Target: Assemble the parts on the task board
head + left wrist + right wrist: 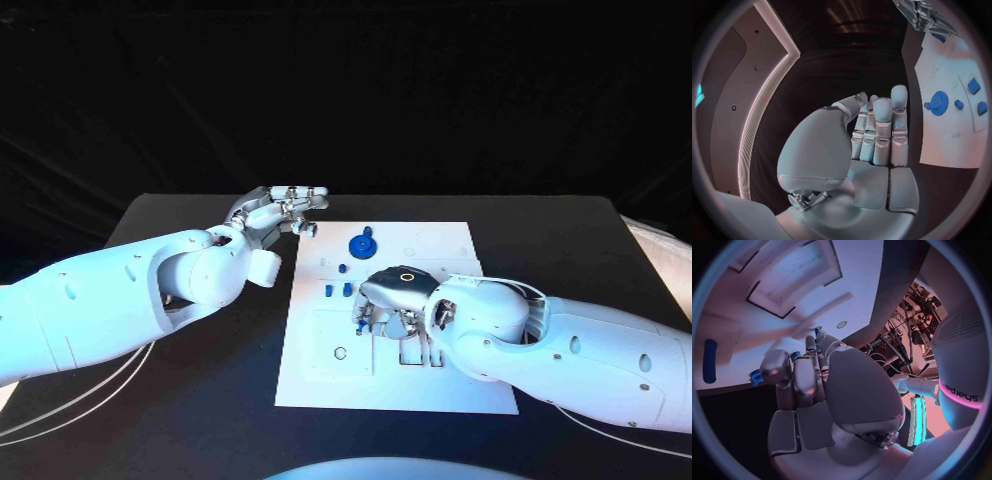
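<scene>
The white task board (433, 385) lies in the middle of the black table. A blue gear (362, 243) sits near its far edge, with small blue parts (338, 290) just in front of it. My right hand (394, 298) hangs over the board's middle, fingers pointing down at the recesses; a bit of blue (361, 318) shows by its fingertips. In the right wrist view the right hand (811, 377) is close above the board (748, 335), blue showing between its fingers; whether it holds a part is unclear. My left hand (281, 212) hovers off the board's far left corner, fingers straight and holding nothing.
The left wrist view has the left hand (876, 130) beside the board (945, 135), with the gear (939, 103) and small blue parts (974, 86) on it. A blue oblong piece (709, 367) lies on the board. Bare black table (188, 400) surrounds the board.
</scene>
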You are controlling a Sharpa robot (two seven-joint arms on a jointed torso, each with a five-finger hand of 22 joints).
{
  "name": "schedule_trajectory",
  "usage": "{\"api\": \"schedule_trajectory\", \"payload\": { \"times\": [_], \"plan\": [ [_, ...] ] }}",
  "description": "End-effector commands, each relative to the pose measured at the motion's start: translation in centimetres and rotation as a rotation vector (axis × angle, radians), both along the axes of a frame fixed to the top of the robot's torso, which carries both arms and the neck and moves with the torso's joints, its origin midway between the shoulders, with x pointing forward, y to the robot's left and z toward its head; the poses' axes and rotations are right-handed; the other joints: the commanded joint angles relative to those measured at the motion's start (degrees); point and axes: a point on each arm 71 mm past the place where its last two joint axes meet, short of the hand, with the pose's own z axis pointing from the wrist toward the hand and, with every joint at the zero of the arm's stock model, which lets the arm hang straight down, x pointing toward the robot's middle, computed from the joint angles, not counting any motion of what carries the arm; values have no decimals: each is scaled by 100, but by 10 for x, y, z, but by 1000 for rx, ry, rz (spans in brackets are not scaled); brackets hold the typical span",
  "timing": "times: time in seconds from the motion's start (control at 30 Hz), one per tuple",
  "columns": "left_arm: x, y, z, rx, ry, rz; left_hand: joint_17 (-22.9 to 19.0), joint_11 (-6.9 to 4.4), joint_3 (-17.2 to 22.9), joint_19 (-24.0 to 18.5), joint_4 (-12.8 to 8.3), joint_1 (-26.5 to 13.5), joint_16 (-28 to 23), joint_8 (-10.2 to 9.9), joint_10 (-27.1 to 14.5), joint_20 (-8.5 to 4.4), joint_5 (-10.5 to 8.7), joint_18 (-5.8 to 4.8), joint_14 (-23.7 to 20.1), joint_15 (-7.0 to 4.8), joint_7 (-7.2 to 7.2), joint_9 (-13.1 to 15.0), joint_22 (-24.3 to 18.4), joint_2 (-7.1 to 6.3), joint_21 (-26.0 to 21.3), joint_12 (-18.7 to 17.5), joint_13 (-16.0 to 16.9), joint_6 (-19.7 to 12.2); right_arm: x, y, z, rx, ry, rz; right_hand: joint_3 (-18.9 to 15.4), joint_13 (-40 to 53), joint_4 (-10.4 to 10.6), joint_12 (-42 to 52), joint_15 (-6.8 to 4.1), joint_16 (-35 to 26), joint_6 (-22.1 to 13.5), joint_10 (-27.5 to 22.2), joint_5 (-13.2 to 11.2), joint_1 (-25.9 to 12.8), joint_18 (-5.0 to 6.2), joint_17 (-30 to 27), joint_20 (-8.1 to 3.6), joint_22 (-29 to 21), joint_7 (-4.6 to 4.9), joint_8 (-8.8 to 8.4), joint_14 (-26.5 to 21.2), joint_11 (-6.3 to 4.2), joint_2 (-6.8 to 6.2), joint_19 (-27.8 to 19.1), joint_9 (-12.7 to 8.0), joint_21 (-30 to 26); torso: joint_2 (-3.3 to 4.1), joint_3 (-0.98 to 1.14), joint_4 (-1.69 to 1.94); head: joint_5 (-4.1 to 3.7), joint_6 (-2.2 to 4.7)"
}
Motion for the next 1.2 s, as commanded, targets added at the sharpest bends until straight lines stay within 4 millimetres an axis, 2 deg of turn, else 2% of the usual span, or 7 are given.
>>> {"api": "schedule_trajectory", "payload": {
  "times": [0.03,0.77,1.2],
  "plan": [
    [-1,-2,1,-12,1,-16,-5,3,-38,20,-11,31,20,23,-50,-8,39,83,-3,-22,4,-7,-5,20,-7,18,8,-29,0,0,-5,-46,1,9,40,3,0,-24,11,34,30,11,-33,-52,-6,4,11,6,-9,19,165,19,15,15,6,23,3,-4,3,6,-7],
    [-1,-1,0,-10,4,-16,-5,3,-38,20,-11,31,20,23,-50,-8,39,83,-3,-22,4,-7,-5,20,-7,18,8,-29,-5,4,-10,-84,15,30,42,4,-4,-30,11,37,32,15,-38,-70,-4,7,13,0,-11,18,165,18,5,10,7,20,-1,-2,1,17,-56],
    [0,0,0,-10,6,-18,-20,6,-52,22,-20,34,19,24,-64,-6,40,84,-6,-19,7,-10,-17,23,-24,26,8,-39,-5,4,-10,-81,7,27,44,5,-9,-34,10,40,39,24,-31,-89,-4,10,14,5,-15,21,164,16,-4,11,10,23,0,-2,5,14,-54]
  ]
}}
